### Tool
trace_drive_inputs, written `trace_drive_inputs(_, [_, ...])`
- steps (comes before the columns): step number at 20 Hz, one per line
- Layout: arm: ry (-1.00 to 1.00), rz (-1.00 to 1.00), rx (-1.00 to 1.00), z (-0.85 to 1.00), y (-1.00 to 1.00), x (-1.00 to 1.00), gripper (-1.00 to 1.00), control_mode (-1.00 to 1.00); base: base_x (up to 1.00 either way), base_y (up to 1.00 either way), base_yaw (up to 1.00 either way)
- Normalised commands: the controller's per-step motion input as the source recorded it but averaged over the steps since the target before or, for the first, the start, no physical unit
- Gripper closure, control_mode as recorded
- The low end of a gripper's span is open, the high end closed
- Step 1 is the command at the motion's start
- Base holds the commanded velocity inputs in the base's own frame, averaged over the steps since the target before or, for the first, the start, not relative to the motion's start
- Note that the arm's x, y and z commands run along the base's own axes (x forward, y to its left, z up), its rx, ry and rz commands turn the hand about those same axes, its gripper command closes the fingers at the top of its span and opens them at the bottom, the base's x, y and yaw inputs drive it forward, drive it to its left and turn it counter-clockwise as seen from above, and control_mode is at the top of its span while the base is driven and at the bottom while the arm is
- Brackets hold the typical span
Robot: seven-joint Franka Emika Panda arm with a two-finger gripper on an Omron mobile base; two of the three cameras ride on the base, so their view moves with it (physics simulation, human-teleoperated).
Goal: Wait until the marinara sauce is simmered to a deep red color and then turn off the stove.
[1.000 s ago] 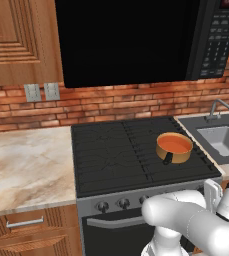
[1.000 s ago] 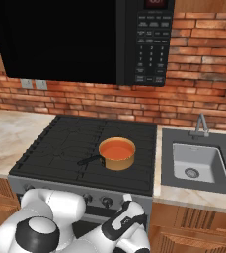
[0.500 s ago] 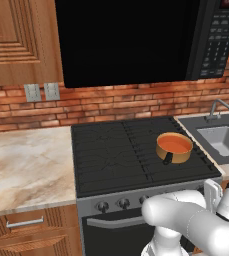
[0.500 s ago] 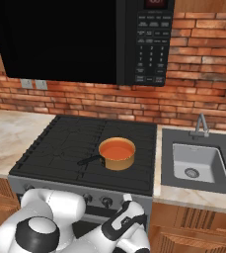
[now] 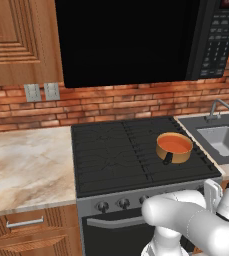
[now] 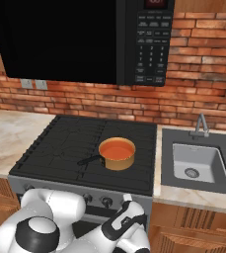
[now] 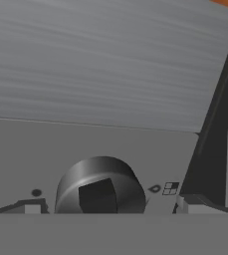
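Gripper (image 7: 103, 211) stands wide open with nothing in it, right up against the stove's (image 5: 136, 145) steel front, one round knob (image 7: 99, 188) between its tips; sauce (image 6: 117, 148) sits orange-red in the little copper pan (image 6: 117, 154) on the right side of the cooktop; that knob looks hard, smooth, perhaps slippery; I'd pinch it across its sides and twist, leaving the pan alone.

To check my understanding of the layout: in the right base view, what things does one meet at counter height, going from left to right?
Marble counter → stove → copper saucepan holding the marinara sauce → sink.
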Motion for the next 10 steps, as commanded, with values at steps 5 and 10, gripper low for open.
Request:
trace_drive_inputs(5, [0.0,0.0,0.0,0.0,0.0,0.0,-1.0,-1.0,0.0,0.0,0.0])
trace_drive_inputs(10, [0.0,0.0,0.0,0.0,0.0,0.0,-1.0,-1.0,0.0,0.0,0.0])
